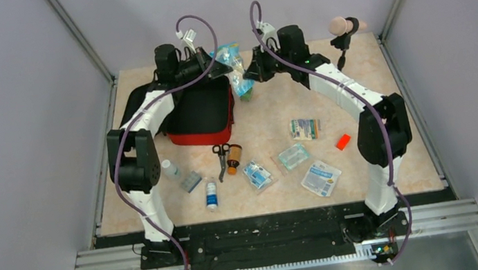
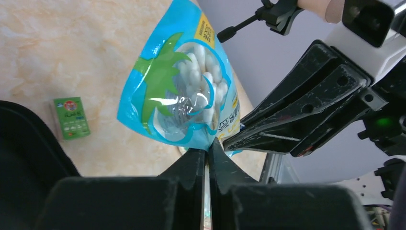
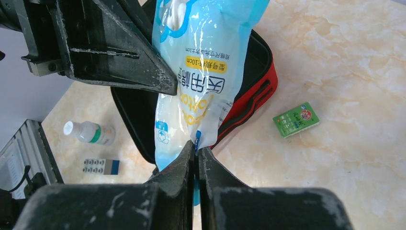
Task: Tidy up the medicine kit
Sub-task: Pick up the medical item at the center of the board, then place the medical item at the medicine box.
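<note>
2 grippers on 1 item: left gripper (image 2: 207, 154) clamped shut on the lower edge of the blue swab bag (image 2: 182, 86), right gripper (image 3: 196, 148) pinched shut on the same bag from the opposite side. Held clear of the table (image 1: 366, 62) at upper centre of the top view, with the bag's long axis running roughly top to bottom of that frame.

Medicine kit (image 1: 202, 115) lying open just lower left of the bag, black lining up, red wall toward the bottom of the frame. From the right wrist, seen directly behind the bag. Nearer the left arm, with that gripper over the kit's upper right corner and the right gripper just off its right edge.

Judged as a handover or shared carry, with packing far from done: scissors (image 1: 221, 160), brown bottle (image 1: 234, 158) and green packet (image 3: 296, 120) lying outside the kit.

Next move probably a short shift toward lower left and down, then release onto the lining. Better done with 1 grip only; risk of twisting or tearing thin film under 2 opposed holds.
</note>
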